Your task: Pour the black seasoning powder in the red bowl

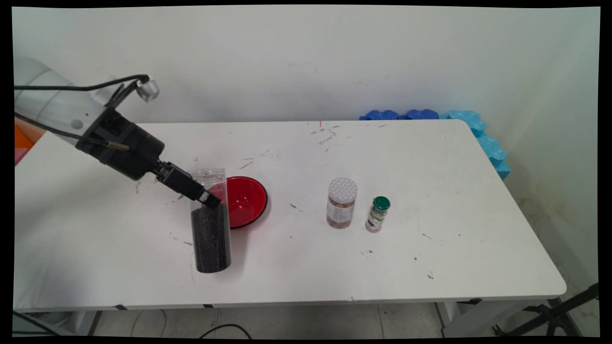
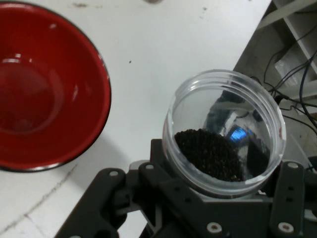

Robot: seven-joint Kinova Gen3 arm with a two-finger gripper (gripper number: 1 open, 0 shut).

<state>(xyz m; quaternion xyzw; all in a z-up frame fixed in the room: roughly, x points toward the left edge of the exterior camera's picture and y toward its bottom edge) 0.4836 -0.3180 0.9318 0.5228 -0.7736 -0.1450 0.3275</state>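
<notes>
My gripper (image 1: 209,199) comes in from the left and is shut on the upper part of a clear plastic jar (image 1: 211,239), which has no lid and is about half full of black grains. The jar is held well tilted, its mouth leaning back, with its base at the table. In the hand view the jar's open mouth (image 2: 223,134) sits between the fingers of the gripper (image 2: 223,178), with the dark grains visible inside. A red bowl (image 1: 246,200) with nothing in it rests on the table just right of and behind the jar; it fills the left of the hand view (image 2: 44,89).
To the right stand a jar of brown contents with a white lid (image 1: 342,203) and a small spice bottle with a green cap (image 1: 377,215). Blue foam pieces (image 1: 478,131) line the table's far right corner. The white table's front edge (image 1: 334,298) runs below the jar.
</notes>
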